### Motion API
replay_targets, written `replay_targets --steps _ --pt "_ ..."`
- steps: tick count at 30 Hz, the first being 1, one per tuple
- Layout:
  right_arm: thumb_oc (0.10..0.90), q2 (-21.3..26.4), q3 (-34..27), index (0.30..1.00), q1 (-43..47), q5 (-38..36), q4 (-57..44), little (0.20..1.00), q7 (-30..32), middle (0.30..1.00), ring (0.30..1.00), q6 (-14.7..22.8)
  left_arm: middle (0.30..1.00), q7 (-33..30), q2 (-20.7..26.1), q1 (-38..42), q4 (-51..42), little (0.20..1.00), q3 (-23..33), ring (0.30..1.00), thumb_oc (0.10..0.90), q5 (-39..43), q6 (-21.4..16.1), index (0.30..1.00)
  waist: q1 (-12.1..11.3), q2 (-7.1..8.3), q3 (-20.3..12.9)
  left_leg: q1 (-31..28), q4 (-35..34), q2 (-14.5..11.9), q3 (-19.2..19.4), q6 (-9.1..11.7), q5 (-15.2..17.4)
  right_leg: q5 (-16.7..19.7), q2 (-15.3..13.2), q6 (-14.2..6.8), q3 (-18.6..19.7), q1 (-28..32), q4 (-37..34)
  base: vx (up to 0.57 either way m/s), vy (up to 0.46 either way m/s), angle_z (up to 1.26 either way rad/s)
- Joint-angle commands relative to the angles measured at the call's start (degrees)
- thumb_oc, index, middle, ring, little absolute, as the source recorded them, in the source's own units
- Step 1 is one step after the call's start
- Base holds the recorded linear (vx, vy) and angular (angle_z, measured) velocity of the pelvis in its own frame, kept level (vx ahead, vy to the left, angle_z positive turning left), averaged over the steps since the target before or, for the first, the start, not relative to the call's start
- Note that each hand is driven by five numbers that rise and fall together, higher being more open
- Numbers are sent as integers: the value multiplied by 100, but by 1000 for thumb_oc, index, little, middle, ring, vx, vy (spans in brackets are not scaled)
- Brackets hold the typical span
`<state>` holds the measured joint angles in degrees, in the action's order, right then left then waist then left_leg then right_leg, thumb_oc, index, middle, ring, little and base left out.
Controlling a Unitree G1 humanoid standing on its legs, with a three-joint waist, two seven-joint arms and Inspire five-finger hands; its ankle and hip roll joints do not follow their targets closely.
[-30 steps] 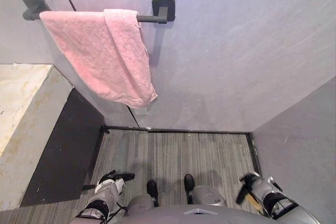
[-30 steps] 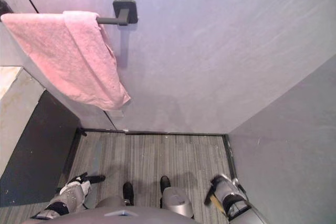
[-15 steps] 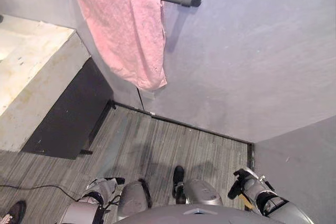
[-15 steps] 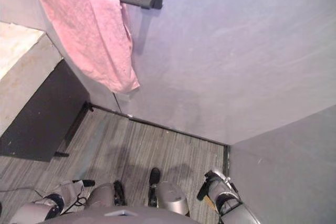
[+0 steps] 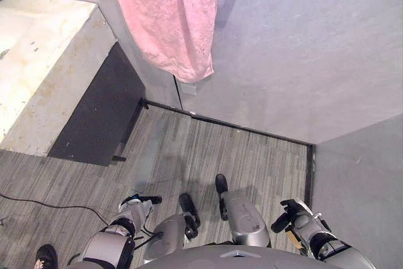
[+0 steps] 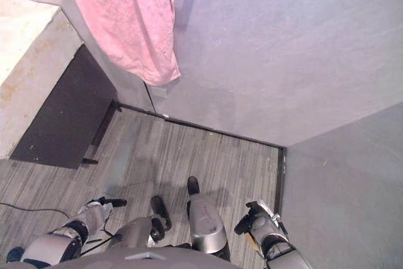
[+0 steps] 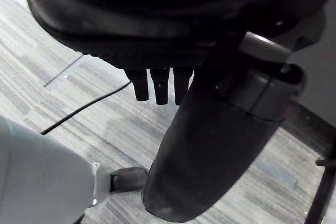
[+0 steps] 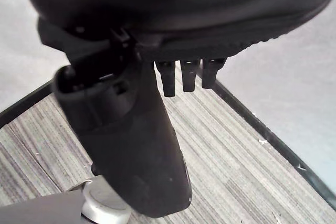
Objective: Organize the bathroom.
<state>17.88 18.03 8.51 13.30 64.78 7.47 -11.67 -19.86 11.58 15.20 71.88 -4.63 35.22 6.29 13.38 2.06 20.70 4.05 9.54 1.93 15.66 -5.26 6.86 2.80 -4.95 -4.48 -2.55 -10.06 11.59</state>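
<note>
Overhead, a pink terry towel point(image 5: 170, 17) hangs in soft folds against the smooth grey wall point(image 5: 296, 48), its lower hem above the floor's back edge. A pale stone-textured ledge point(image 5: 38, 61) with a black side panel stands at the left. The floor point(image 5: 252, 162) is grey striped planking. The left hand point(image 5: 140, 204) and right hand point(image 5: 291, 212) hang low, fingers straight and relaxed, holding nothing. Compared with one second ago, the camera has tilted down: the towel bar has left view.

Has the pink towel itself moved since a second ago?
No. The pink towel hangs against the wall just as before, beside the counter; the whole view shifted, so the camera moved.
</note>
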Motion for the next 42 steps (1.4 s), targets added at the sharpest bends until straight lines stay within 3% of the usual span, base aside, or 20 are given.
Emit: replay_targets --steps 1,2,4,5,11,12,15,21,23,25,28,29,30,33,36,39,42 --pt "800 315 79 900 -73 355 -86 900 43 900 900 40 900 -223 410 -117 -132 900 -101 900 800 -438 -71 900 119 -175 -121 -229 410 -269 -282 218 391 -537 185 -468 693 -333 678 -193 -48 42" --pt "800 287 61 900 -112 444 -17 900 53 900 900 31 900 -253 463 -119 -138 900 -127 900 800 -336 -80 900 123 -249 -127 -134 410 -308 -374 172 315 -787 197 -440 647 -309 1023 -89 -24 43" --pt "800 279 66 900 -64 656 49 900 42 900 900 52 900 -269 482 -115 -146 900 -106 900 800 -111 -101 900 50 -303 -165 -64 321 -291 -435 192 190 -840 210 -397 567 -180 912 -174 -52 128" --pt "800 281 163 900 32 797 78 900 58 900 900 30 900 -300 466 -80 -126 900 -39 900 800 182 -199 900 -41 -259 -222 109 294 -178 -350 262 84 -638 266 -322 467 80 197 -231 -109 113" --pt "800 354 253 900 91 530 -131 900 564 900 900 -124 900 -328 316 -79 -86 900 41 900 800 607 -458 900 6 -250 -148 277 188 -261 -555 380 -169 -636 501 -167 378 99 147 -199 -53 49" --pt "800 337 258 900 72 276 -180 900 911 900 900 -248 900 -282 217 -39 -98 900 85 900 800 574 -582 900 118 -194 -180 287 437 -350 -423 374 -22 -632 501 -85 380 125 84 -197 19 34" --pt "800 345 145 900 -20 -100 -218 900 1234 900 900 -296 900 -243 94 -23 -34 900 113 900 800 478 -688 900 249 -79 -290 279 915 -456 -578 427 156 -582 469 -21 454 167 81 -156 67 66" --pt "800 372 56 900 -93 -370 -209 900 1345 900 900 -182 900 -153 -35 -24 -40 900 60 900 800 186 -953 900 370 99 -478 279 1502 -761 -1049 540 30 -345 501 61 982 200 -210 -195 201 34" --pt "800 429 111 900 -25 -328 -245 900 1350 900 900 -40 900 -260 -118 15 -81 900 -55 900 800 291 -1073 900 375 63 -405 247 1414 -634 -979 466 301 -331 393 -15 1042 99 -198 -288 412 6" --pt "800 496 98 900 35 -103 -306 900 1320 900 900 174 900 -373 -177 89 -122 900 -108 900 800 205 -1105 900 475 -52 -324 45 877 -442 -748 346 549 -219 263 -187 1217 -126 -209 -252 435 -10" --pt "800 572 86 900 135 188 -396 900 1172 900 900 323 900 -380 -138 121 -125 900 -235 900 800 -44 -979 900 535 -220 -207 -104 372 -246 -584 294 652 131 18 -518 1359 -516 -440 -210 349 -28" --pt "800 615 78 900 160 298 -455 900 1047 900 900 313 900 -356 -98 96 -131 900 -222 900 800 -113 -963 900 524 -203 -191 -96 231 -224 -451 293 527 345 -70 -572 1364 -641 -569 -141 154 -5" --pt "800 639 86 900 172 432 -501 900 939 900 900 290 900 -413 -40 63 -156 900 -230 900 800 -198 -906 900 520 -238 -144 -142 152 -236 -429 268 535 331 -73 -602 1360 -680 -535 -190 80 4" --pt "800 593 224 900 200 569 -508 900 761 900 900 172 900 -425 239 -59 -215 900 -222 900 800 -335 -736 900 467 -327 -143 -125 -166 -292 -430 199 318 -52 163 -557 1119 -727 -47 -132 69 12" --pt "800 555 280 900 231 574 -485 900 743 900 900 76 900 -427 320 -65 -278 900 -218 900 800 -304 -729 900 396 -411 -164 -116 -544 -277 -349 225 -3 -186 298 -486 854 -526 -163 -93 -4 28" --pt "800 569 286 900 158 426 -416 900 840 900 900 32 900 -416 228 -2 -347 900 -266 900 800 -248 -656 900 442 -558 -175 16 -518 -280 -402 247 -126 -235 305 -381 848 -469 -250 -85 -35 73" --pt "800 560 205 900 70 331 -355 900 949 900 900 -26 900 -245 55 1 -339 900 -220 900 800 -381 -640 900 523 -672 -310 -3 -345 -246 -382 279 -43 -240 332 -291 840 -362 -337 5 0 55"
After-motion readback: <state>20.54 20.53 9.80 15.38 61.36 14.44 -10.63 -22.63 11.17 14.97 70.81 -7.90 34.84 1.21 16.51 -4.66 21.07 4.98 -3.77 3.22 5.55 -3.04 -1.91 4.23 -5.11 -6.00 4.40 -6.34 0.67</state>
